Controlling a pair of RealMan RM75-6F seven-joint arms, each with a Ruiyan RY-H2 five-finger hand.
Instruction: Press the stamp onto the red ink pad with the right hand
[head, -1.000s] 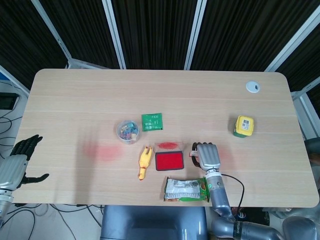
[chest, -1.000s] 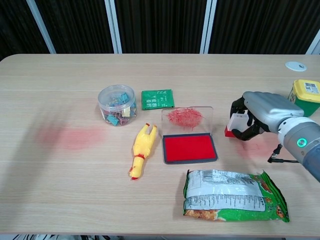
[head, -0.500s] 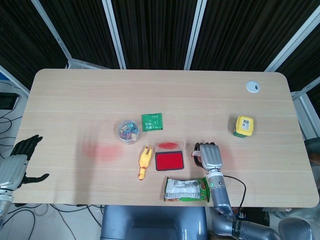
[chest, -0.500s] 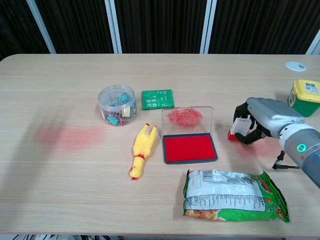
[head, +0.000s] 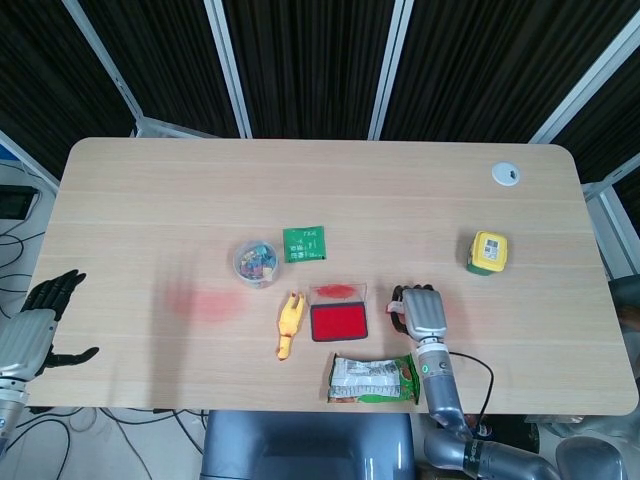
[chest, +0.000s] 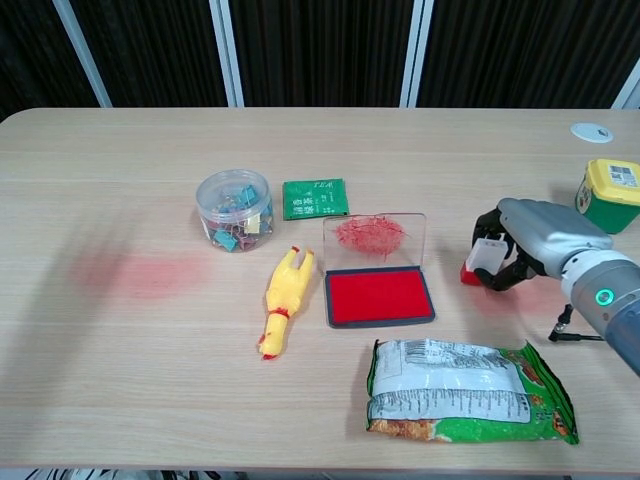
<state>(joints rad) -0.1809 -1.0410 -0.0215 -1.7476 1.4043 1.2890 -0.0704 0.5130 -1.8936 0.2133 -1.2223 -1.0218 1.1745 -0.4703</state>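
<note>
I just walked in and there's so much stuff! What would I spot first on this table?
Probably the bright red ink pad with its clear lid open, near the table's front middle. Just right of it, the robot's grey right hand grips a small white stamp with a red base. The yellow rubber chicken lying left of the pad also pops out.

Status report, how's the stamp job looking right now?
Right hand grips the stamp, right of the ink pad, not on it. Left hand open, over the table's left edge. Path to pad looks unobstructed.
</note>
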